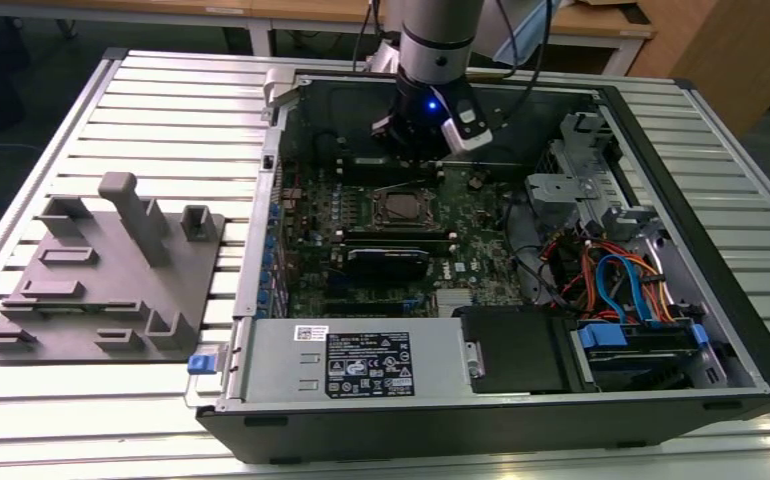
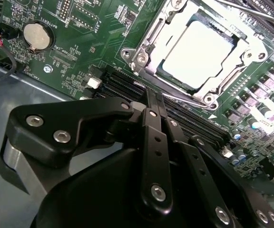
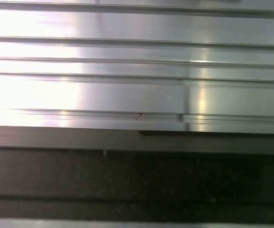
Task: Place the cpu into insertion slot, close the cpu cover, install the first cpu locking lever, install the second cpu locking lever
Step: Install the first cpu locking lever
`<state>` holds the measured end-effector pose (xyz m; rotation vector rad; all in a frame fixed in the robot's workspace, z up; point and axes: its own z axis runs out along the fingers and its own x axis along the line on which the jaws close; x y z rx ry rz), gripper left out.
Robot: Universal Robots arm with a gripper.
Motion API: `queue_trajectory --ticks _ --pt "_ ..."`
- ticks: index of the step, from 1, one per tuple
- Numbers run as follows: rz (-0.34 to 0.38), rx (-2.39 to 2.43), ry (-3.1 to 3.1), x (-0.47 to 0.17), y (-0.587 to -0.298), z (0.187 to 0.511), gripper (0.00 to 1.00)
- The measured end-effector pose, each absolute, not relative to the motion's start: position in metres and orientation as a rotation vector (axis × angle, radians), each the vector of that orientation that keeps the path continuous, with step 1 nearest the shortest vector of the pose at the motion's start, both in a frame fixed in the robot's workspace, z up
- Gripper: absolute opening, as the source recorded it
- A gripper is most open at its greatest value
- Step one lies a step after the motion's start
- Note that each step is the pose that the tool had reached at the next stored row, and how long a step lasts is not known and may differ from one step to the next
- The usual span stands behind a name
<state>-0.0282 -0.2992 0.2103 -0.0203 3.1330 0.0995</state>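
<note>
Tool: black two-finger tool (image 2: 155, 100) on the grey arm, fingers (image 2: 151, 107) pressed together, nothing pinched; in the exterior view (image 1: 419, 140) low inside the open black computer case (image 1: 705, 200), over the far part of the green circuit board (image 1: 472, 265).
Cpu: small flat square chip with pale silver-grey metal top (image 2: 200, 53), seated in the socket, just ahead of the tool tips, apart from them.
Insertion slot: square metal-edged socket (image 1: 399, 208) on the green board; in the second wrist view (image 2: 149, 50) frame surrounds the chip.
Cpu cover: thin silvery metal frame plate with square window (image 2: 241, 57), lying down flat around the chip.
Levers: thin metal rods along the socket edges (image 2: 187, 100), latch state not readable.
Near tool: long black memory slots (image 2: 122, 85) between tips and socket; round coin battery (image 2: 35, 36) off to one side.
Worktop: ribbed aluminium worktop (image 1: 158, 90) carrying case and grey fixture block (image 1: 105, 270).
</note>
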Motion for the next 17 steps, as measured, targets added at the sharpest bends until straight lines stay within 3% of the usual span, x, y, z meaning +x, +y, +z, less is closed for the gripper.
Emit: queue_trajectory --ticks 17 --pt "0.100 -0.027 3.133 -0.0259 -0.3010 0.2039 0.10"
